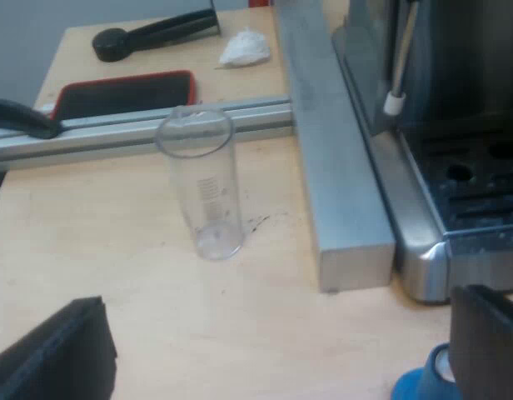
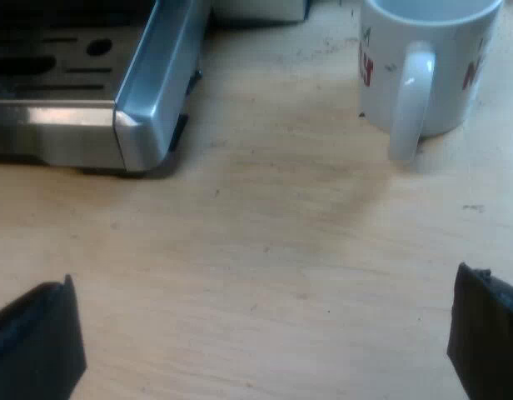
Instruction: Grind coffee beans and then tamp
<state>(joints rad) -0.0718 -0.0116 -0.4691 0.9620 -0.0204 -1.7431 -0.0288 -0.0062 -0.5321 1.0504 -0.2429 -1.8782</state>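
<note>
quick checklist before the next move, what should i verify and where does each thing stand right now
1. Left gripper open, holding nothing: ok.
2. Right gripper open, holding nothing: ok.
3. Blue tamper close beside the left gripper, likely easy to reach: ok.
4. Measuring glass upright, standing apart from the espresso machine: ok.
5. Mug upright, well clear of the right gripper: ok.
6. Whether the dark-handled tool lying beyond the metal rail is the holder: cannot tell.
</note>
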